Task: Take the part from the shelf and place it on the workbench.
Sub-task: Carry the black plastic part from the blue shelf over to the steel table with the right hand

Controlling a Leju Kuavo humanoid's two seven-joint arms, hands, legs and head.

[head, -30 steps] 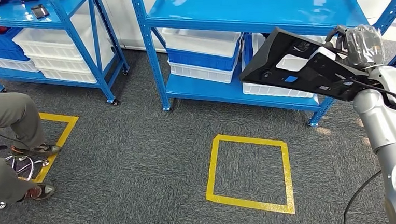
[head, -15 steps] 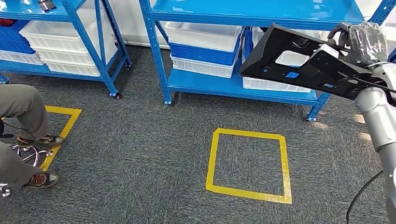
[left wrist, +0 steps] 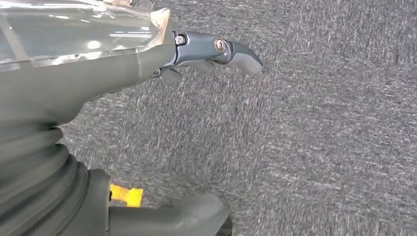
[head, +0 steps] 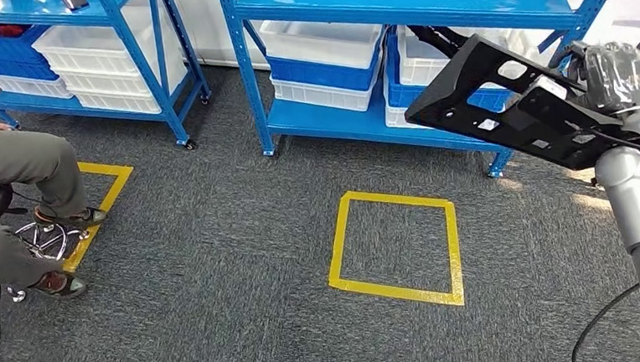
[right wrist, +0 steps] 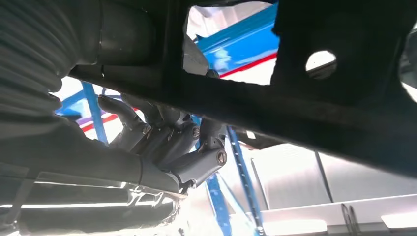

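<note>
Nearest to us, our left hand (left wrist: 147,54) hangs low over the grey carpet (head: 221,263); its fingers (left wrist: 231,49) are stretched out and hold nothing, with a scrap of yellow tape beside it. Just ahead at about six o'clock lies a yellow tape square (head: 395,248) on the carpet, and at nine o'clock a seated person (head: 16,208) rests a foot by a second yellow square (head: 104,203). At two o'clock our right hand (head: 604,75) is raised off the floor and grips the part (head: 505,102), a flat black panel with cut-out holes that slants out toward twelve o'clock; in the right wrist view the dark fingers (right wrist: 187,147) curl against its edge. Beyond the part, from eleven to one o'clock, stands a blue shelf (head: 406,3) with white and blue bins (head: 322,59) on its lower level, and at ten o'clock another blue shelf (head: 115,42) carries similar bins.
</note>
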